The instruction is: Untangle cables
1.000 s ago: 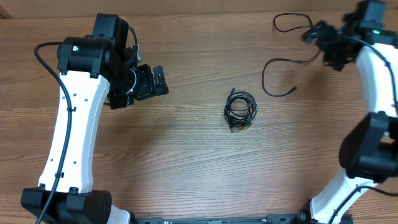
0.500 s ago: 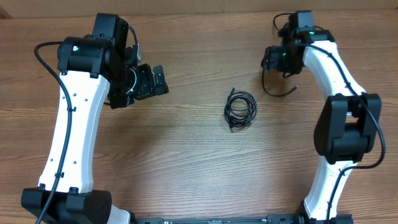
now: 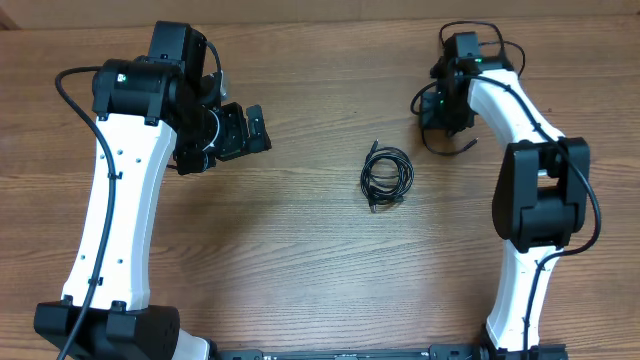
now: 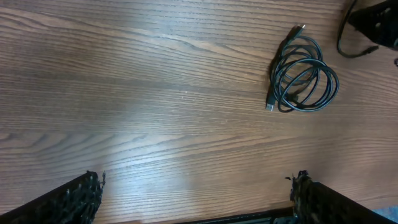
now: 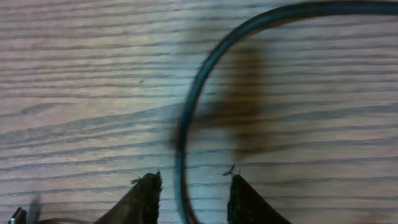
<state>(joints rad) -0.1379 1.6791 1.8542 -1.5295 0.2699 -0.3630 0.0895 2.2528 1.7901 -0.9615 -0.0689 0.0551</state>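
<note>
Cables [image 3: 386,178] lie in two lots on the bench [image 3: 300,250]. Nearest the arm bases, at mid-bench, is a coil [image 4: 301,78]: thin black cord wound in several loose, overlapping rings, flat on the wood and a bit longer than wide. Its long axis runs near to far. One plug [image 4: 300,28] sticks out toward the far edge and a second plug [image 4: 269,107] toward the bases, both on the coil's left side.

A little farther and well to the left, the left claw [image 4: 194,186] hangs over bare wood. Its fingers [image 4: 84,196] are spread wide and hold nothing, and the coil lies well apart from it.

Farther again, at the right, a loose strand [image 3: 445,152] lies in an open curve that bows toward the bases and ends toward the right. The right claw [image 5: 189,186] is low over this strand. In the right wrist view the cord runs up between the two fingers, nearer one of them, then bends off in a wide arc across the grain; it is blurred there. These fingers stand a narrow way apart, with wood showing on either side of the cord, so it is not pinched.

Farthest, past the right arm [image 3: 520,110], another thin loop [image 3: 472,25] arches near the far edge.
</note>
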